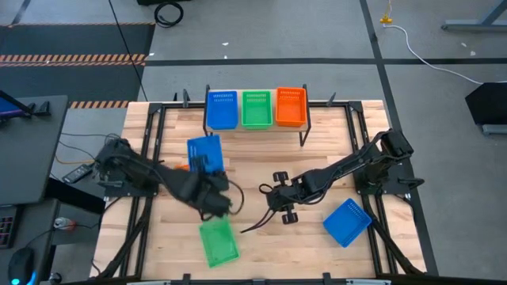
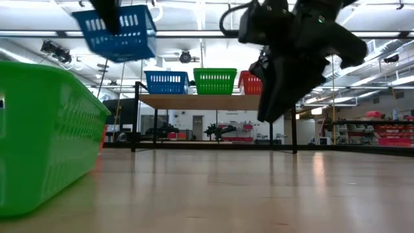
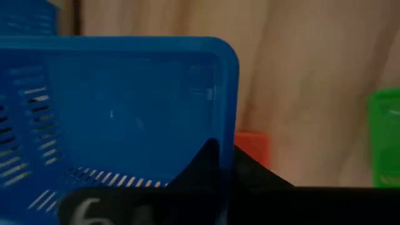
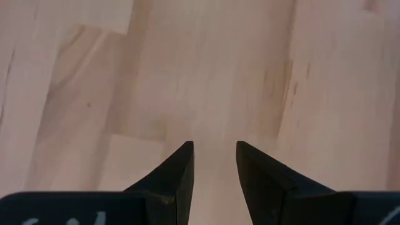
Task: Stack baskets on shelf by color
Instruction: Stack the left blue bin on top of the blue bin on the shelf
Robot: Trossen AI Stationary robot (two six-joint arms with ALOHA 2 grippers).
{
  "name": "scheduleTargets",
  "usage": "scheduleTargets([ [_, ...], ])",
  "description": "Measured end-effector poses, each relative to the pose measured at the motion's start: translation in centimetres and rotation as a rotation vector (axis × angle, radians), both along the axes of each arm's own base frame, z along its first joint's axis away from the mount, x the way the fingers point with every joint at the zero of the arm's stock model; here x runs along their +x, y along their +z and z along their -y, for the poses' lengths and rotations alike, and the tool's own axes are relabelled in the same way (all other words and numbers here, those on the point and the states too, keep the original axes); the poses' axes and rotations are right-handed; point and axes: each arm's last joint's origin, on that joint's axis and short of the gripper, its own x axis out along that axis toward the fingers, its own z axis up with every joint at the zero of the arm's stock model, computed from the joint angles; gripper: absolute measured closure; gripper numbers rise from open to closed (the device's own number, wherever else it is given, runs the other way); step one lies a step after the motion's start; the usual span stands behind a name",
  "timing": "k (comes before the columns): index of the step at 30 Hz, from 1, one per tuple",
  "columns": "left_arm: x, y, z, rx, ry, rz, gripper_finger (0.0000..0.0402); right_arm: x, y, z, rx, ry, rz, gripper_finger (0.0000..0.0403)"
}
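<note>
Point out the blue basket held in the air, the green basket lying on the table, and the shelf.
held blue basket (image 1: 205, 153): high view, its floor.
green basket on the table (image 1: 217, 242): high view, its inside.
shelf (image 2: 207, 101): low view, plank's front edge.

Perforated glossy plastic baskets; pale smooth wood table; black metal shelf legs.

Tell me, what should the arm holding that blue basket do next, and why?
Probably carry it toward the shelf. The left claw grips the blue basket in the air, short of the shelf, where another blue one sits beside a green and an orange one.
</note>
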Motion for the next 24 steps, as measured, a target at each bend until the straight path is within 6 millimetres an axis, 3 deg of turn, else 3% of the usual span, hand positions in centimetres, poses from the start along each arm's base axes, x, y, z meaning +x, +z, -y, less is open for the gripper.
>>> scheduleTargets([
  [9, -1.8, 4.2, -6.1, 0.061, -0.068, 0.044, 0.0396, -0.2, -0.7, 0.4, 0.001, -0.007, 0.001, 0.0277],
  [24, 0.7, 5.6, -16.2, 0.178, -0.137, 0.083, 0.0396, 0.2, -0.5, 0.2, -0.009, 0.047, 0.045, 0.0277],
])
